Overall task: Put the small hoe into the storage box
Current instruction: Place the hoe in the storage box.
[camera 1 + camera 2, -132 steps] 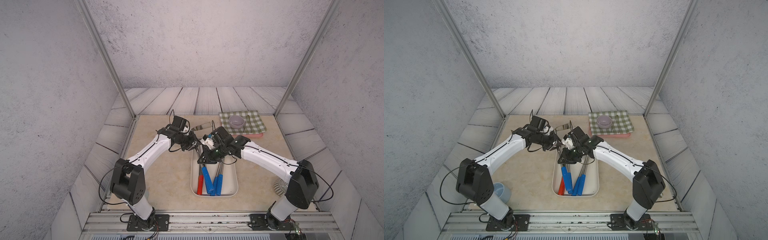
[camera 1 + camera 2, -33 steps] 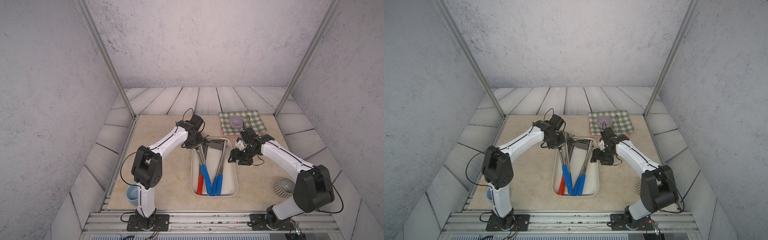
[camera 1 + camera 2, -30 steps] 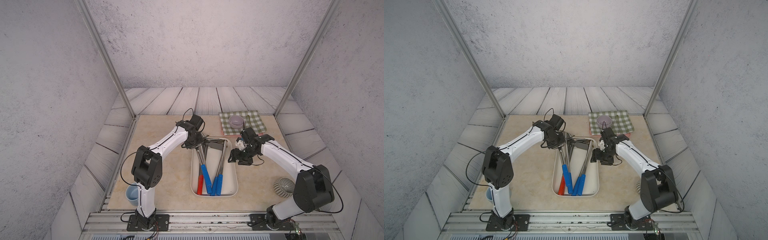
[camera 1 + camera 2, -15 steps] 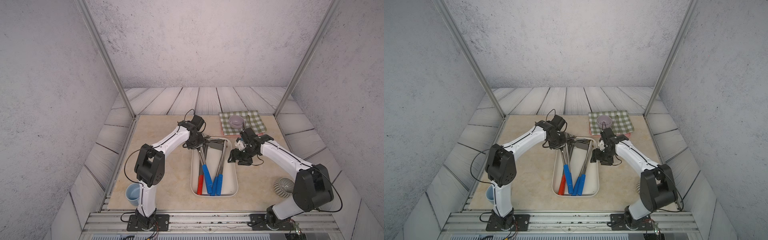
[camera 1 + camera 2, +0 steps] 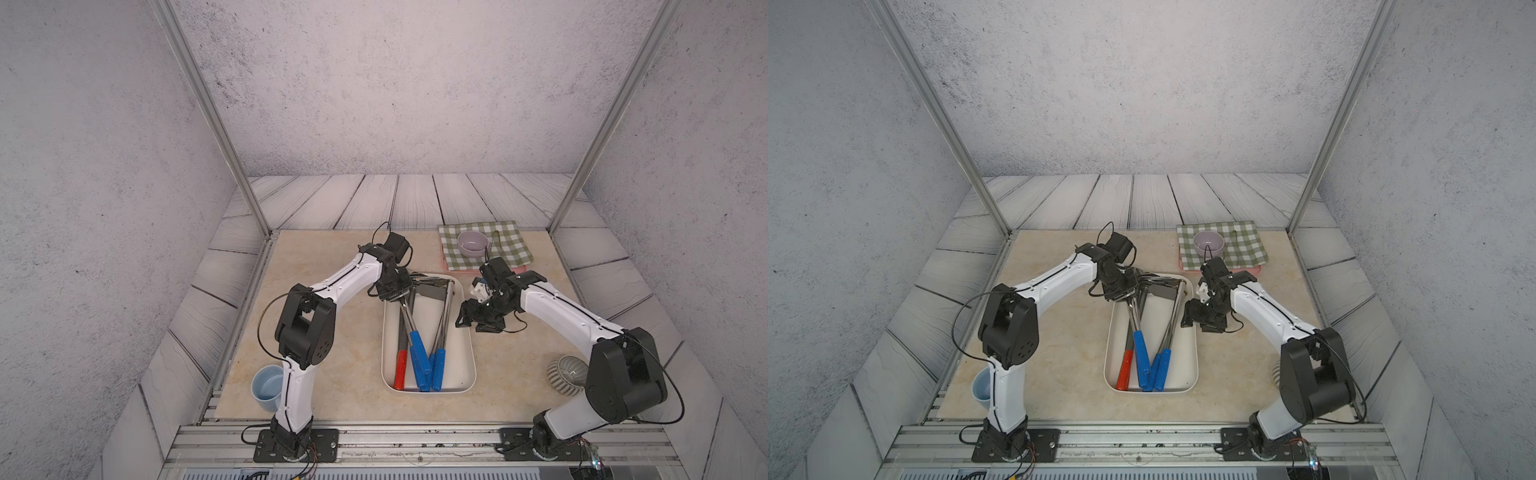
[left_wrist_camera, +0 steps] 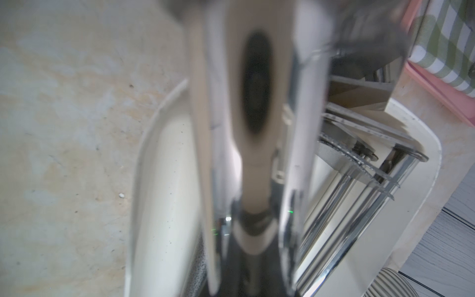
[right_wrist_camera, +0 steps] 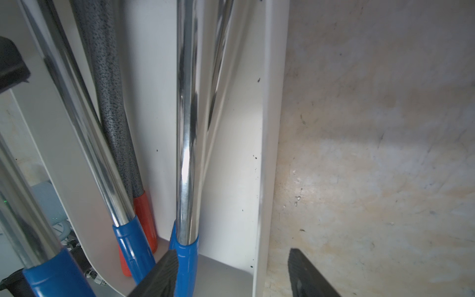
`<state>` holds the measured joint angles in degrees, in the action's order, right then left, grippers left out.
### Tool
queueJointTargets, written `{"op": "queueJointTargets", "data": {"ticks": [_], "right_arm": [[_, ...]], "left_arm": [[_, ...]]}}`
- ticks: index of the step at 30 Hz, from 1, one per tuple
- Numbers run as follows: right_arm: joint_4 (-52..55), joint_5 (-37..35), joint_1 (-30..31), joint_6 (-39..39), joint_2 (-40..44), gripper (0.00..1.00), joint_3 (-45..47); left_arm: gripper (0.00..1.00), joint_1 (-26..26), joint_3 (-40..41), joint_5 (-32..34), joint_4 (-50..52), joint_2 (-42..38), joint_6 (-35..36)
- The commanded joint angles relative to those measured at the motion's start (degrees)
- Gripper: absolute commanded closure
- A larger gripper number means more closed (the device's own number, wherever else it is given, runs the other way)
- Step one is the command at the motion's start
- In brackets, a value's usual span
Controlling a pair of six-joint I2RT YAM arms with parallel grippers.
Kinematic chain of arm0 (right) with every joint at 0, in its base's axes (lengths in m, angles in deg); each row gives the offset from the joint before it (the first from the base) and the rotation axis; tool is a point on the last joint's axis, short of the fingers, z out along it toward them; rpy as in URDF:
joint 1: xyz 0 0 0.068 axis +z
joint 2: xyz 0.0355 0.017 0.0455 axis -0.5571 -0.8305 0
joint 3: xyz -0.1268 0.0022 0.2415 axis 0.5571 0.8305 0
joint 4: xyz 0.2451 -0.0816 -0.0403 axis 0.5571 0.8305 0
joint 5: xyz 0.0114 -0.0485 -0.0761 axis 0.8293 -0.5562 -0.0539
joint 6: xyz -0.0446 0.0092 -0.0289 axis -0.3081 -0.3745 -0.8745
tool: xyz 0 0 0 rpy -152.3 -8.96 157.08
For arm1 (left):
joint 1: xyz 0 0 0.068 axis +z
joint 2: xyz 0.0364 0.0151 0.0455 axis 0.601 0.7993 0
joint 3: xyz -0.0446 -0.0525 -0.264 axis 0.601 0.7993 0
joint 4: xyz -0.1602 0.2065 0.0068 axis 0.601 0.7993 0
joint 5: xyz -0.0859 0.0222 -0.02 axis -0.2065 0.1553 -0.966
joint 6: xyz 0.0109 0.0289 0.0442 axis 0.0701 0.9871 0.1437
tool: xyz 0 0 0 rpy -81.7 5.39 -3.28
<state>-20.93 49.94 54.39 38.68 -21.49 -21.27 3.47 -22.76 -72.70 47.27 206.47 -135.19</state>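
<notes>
Left pincer point(image 5: 397, 293) sits low over the 11 o'clock corner of the storage box point(image 5: 457, 365), a shallow cream-white rectangular tray with rounded corners at the middle of the beige marbled surface point(image 5: 357, 353). It is down among the metal tool heads. Its wrist view is blurred at close range, but it is clenched on the small hoe.

Inside the box, a red-handled tool point(image 5: 400, 374) lies along the 9 o'clock side, with a blue-handled tool point(image 5: 419, 365) just beside it. The small hoe point(image 5: 432, 293), with a flat grey metal blade, chrome shaft and blue grip, is held low in the box. Its blade is at the 12 o'clock end, its shaft runs down the 9 o'clock half, and its grip points toward 6 o'clock.

The right pincer point(image 5: 473, 324) is released and holds nothing, its black fingertips point(image 7: 164, 272) spread to either side of the box's 3 o'clock rim. At the surface's 1 o'clock a flat pink tray point(image 5: 451, 267) lies under a green checked cloth point(image 5: 507, 247) that carries a lilac bowl point(image 5: 472, 244). A ribbed grey round object point(image 5: 565, 372) rests at 4 o'clock.
</notes>
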Motion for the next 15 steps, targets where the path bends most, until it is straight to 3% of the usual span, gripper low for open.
{"op": "queueJointTargets", "data": {"ticks": [1,13,15], "right_arm": [[0.29,0.69,-0.15,-0.31,-0.59,0.30,0.44],[0.19,0.96,-0.14,-0.16,-0.18,0.30,0.97],[-0.07,1.15,-0.19,0.02,-0.30,0.30,0.92]], "left_arm": [[1.00,-0.04,1.00,-5.92,-7.45,2.58,-2.24],[1.00,2.89,5.97,-6.76,-6.08,-0.28,0.00],[0.94,2.89,5.37,-6.08,-4.45,-0.54,0.84]]}}
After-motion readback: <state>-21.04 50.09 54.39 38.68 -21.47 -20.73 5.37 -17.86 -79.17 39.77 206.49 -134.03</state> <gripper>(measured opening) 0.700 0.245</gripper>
